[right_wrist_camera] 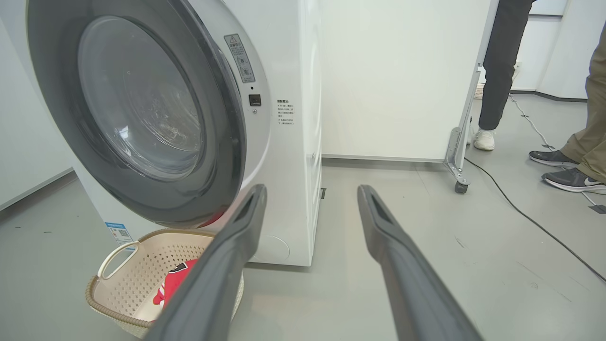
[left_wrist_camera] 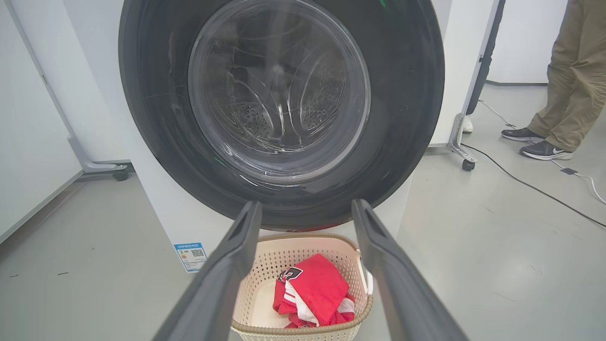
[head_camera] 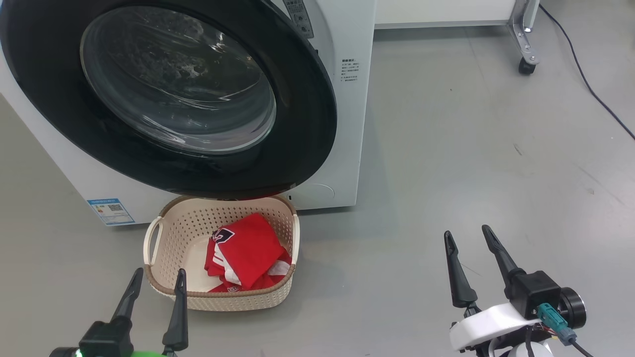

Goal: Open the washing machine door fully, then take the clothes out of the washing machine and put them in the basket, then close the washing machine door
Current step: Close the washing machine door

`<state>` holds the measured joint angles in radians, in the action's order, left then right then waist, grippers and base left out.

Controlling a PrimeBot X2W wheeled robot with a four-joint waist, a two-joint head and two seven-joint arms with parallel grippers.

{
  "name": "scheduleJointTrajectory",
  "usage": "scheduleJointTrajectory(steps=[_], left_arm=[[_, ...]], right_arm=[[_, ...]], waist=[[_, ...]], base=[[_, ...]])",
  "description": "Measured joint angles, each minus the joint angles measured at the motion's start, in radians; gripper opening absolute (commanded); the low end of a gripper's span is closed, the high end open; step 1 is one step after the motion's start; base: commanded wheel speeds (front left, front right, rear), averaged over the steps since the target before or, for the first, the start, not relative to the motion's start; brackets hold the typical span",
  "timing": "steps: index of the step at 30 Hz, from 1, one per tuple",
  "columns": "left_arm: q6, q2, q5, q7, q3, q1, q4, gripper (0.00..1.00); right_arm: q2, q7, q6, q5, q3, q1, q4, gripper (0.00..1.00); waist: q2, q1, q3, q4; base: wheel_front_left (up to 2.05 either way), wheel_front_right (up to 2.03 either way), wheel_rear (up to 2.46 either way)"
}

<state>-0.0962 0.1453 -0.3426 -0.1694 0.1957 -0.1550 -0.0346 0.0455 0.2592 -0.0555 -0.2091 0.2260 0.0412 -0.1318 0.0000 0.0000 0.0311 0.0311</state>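
Both arms sit low, fingers aimed at the washer [head_camera: 347,148]; the left gripper [head_camera: 160,271] gapes empty by the basket [head_camera: 233,300] of red clothes [head_camera: 250,248]; the right gripper [head_camera: 467,230] gapes empty above the floor [head_camera: 446,148].

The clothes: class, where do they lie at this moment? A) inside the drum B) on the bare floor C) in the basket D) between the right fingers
C: the clothes lie inside the basket, which stands just below the washing machine door.
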Motion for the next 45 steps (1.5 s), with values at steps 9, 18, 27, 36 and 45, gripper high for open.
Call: scheduleJointTrajectory(steps=[9, 18, 27, 36, 45], left_arm=[[-0.004, -0.008, 0.009, 0.000, 0.000, -0.005, 0.003, 1.00], [-0.006, -0.013, 0.015, 0.000, 0.001, -0.007, 0.004, 1.00], [-0.008, -0.022, 0.026, 0.000, 0.012, -0.006, 0.005, 1.00], [-0.008, -0.029, 0.026, -0.009, 0.023, 0.007, -0.006, 1.00], [-0.005, -0.041, 0.027, -0.021, 0.042, 0.050, -0.013, 1.00]], right_arm=[[0.000, 0.000, 0.000, -0.003, 0.008, 0.008, -0.005, 1.00], [0.000, 0.000, 0.000, -0.018, 0.011, 0.008, -0.010, 0.00], [0.000, 0.000, 0.001, -0.019, 0.001, 0.008, -0.009, 0.00], [0.005, 0.000, 0.020, -0.012, 0.007, -0.018, -0.012, 0.00], [0.005, 0.000, 0.046, 0.001, 0.030, -0.117, -0.023, 0.00]], waist=[[0.0000, 0.0000, -0.003, -0.005], [0.0000, 0.0000, 0.000, -0.010], [0.0000, 0.0000, 0.009, -0.001], [0.0000, 0.0000, 0.036, 0.031], [0.0000, 0.0000, 0.077, 0.069]], base=[[0.00, 0.00, 0.00], [0.00, 0.00, 0.00], [0.00, 0.00, 0.00], [0.00, 0.00, 0.00], [0.00, 0.00, 0.00]])
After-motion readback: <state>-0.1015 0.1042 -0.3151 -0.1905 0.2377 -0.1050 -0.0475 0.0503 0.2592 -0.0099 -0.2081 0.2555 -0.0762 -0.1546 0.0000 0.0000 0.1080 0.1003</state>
